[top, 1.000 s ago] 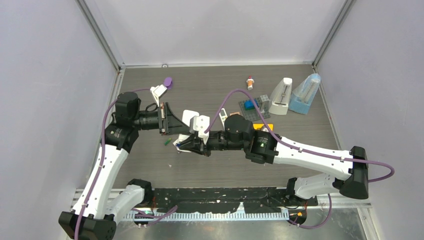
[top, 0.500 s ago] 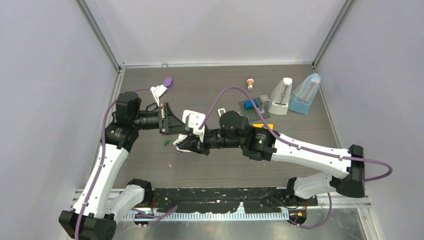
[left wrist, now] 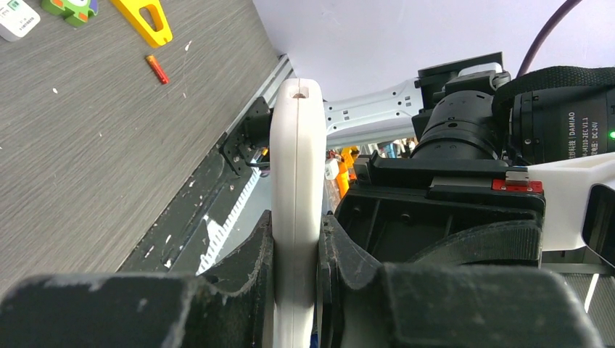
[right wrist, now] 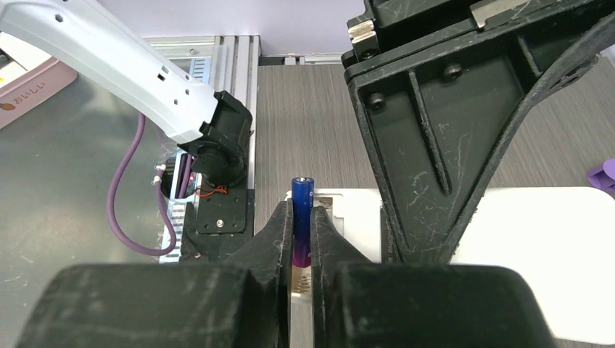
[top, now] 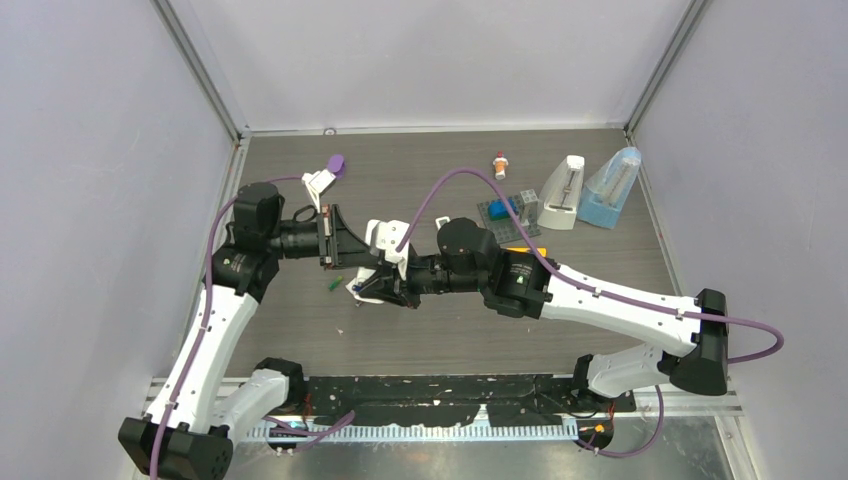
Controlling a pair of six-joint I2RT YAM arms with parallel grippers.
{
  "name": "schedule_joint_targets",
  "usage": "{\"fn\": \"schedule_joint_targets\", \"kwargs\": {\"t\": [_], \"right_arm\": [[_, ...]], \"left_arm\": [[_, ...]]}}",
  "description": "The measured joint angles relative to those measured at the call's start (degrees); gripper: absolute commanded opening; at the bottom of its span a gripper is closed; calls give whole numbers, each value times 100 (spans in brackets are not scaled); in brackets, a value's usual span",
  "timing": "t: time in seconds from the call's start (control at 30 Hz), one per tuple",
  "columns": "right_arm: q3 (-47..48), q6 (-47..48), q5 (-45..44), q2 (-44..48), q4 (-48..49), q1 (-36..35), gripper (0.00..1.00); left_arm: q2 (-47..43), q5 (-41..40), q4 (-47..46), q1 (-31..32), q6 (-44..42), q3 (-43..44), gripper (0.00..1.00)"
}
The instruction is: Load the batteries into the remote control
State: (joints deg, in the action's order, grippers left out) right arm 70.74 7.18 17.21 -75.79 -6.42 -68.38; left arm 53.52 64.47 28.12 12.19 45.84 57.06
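The left gripper [left wrist: 296,243] is clamped shut on the remote control [left wrist: 297,145], a white slab seen edge-on in the left wrist view, rising straight up out of the two black fingers and held clear of the table [top: 420,340]. The right gripper [right wrist: 301,212] meets it near the middle of the table, just in front of the left one, its fingers pinched onto the purple battery [right wrist: 302,190]. The battery's blue-tinted tip pokes out beyond the fingertips. In the right wrist view the battery sits at the end of the remote's white body, over a small recessed part of it; whether it touches the remote cannot be told. The green battery [top: 333,284] lies loose on the table just to the left of the two grippers. The red-orange battery [left wrist: 157,69] lies on the wood farther off, next to a yellow plastic piece [left wrist: 145,20]. The dark battery cannot be made out
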Motion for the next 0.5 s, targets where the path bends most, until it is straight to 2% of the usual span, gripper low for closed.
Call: {"fn": "schedule_joint_targets", "kwargs": {"t": [0.5], "right_arm": [[219, -122, -15, -175, -352, 37, 7]], "left_arm": [[76, -105, 212, -17, -205, 0, 0]]}}
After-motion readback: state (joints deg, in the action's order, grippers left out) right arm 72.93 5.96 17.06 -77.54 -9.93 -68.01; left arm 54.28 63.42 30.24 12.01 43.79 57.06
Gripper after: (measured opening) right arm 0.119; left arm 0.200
